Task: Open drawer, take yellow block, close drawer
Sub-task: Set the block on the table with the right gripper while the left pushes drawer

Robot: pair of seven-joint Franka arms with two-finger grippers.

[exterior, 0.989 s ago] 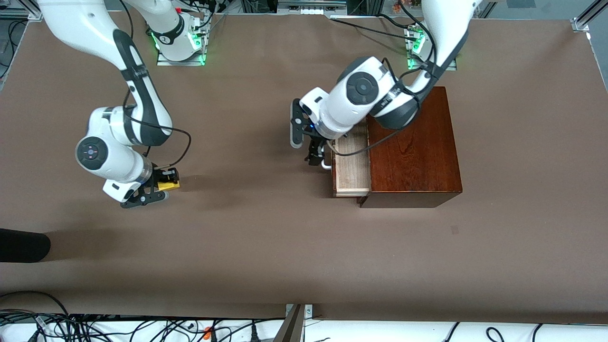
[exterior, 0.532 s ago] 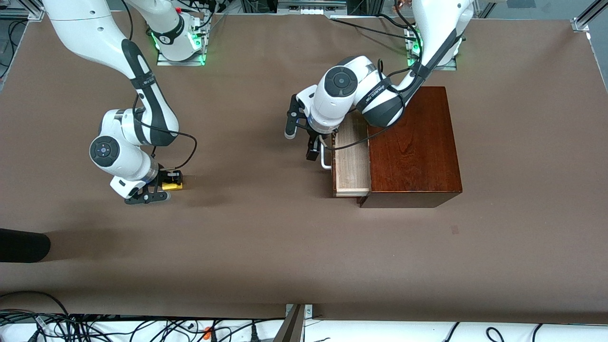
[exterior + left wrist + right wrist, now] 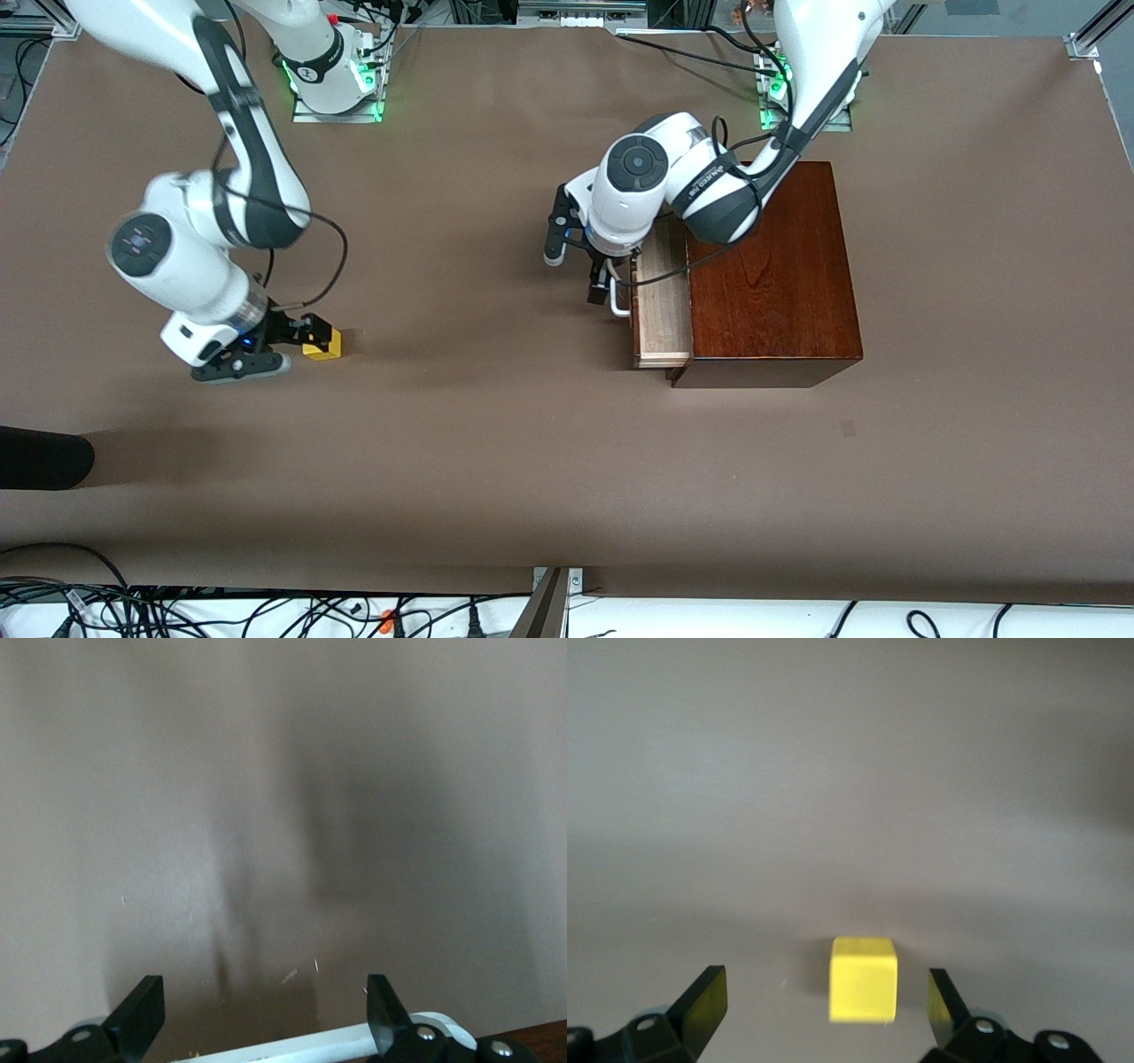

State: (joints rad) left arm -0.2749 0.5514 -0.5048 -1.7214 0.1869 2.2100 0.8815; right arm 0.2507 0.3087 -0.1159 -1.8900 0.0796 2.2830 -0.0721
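From the front you've got the small bright yellow cube (image 3: 323, 344) sitting on the brown counter (image 3: 496, 443) toward the right arm's end, with the right tool (image 3: 282, 341) spread wide beside it. The pale wood drawer with the white bar handle (image 3: 663, 306) is only partly out of the dark wood box (image 3: 771, 275). Left wrist view: left tool (image 3: 266, 1014) fingers apart, straddling that handle. Right wrist view: cube free between the open fingers. I'd say only closing is left.

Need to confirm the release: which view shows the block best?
The right wrist view: the block sits free on the table between the open right tool. The front view shows it small; the left wrist view shows none.
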